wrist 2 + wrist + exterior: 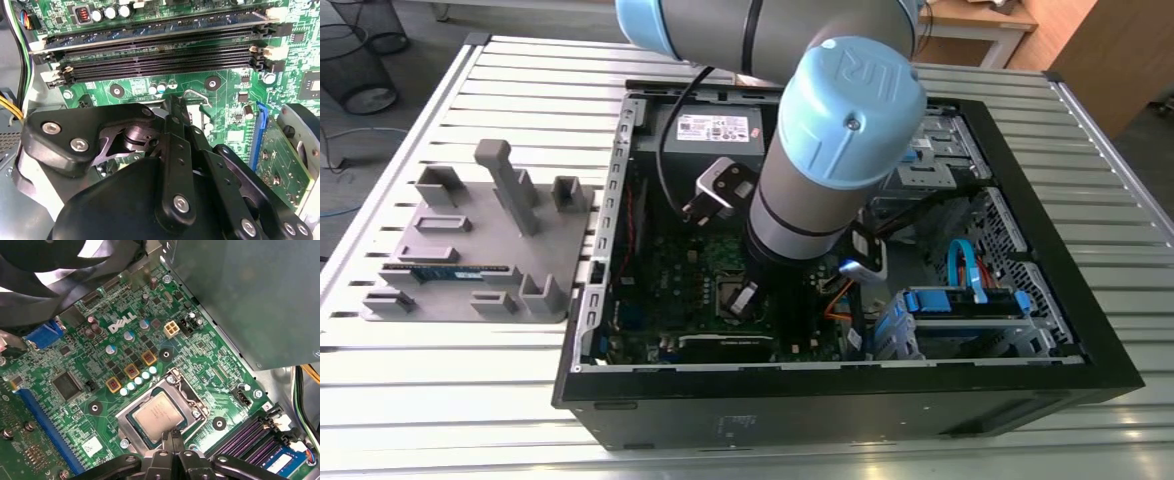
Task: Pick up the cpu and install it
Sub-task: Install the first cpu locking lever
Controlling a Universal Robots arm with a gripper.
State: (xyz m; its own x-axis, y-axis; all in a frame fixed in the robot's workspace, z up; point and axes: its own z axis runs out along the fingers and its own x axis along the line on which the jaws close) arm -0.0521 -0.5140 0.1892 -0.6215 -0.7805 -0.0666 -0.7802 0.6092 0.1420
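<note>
The cpu (159, 412), a small square chip with a silver-grey top, lies flat in its socket on the green motherboard (90, 385), with the socket's metal frame (131, 426) around it. In the first wrist view my gripper (173, 436) hangs just over the chip's edge, its two black fingers pressed together and nothing between them. The second wrist view looks down the same closed fingers (172, 130) toward the socket. In the exterior view the arm (834, 130) reaches down into the open computer case (1067, 330).
Black memory slots (160, 55) run beside the socket, one holding a stick. A grey metal box (250, 300) and a fan (60, 260) overhang the board. Outside the case, a grey fixture plate (480, 240) carries a blue-green memory stick (447, 270).
</note>
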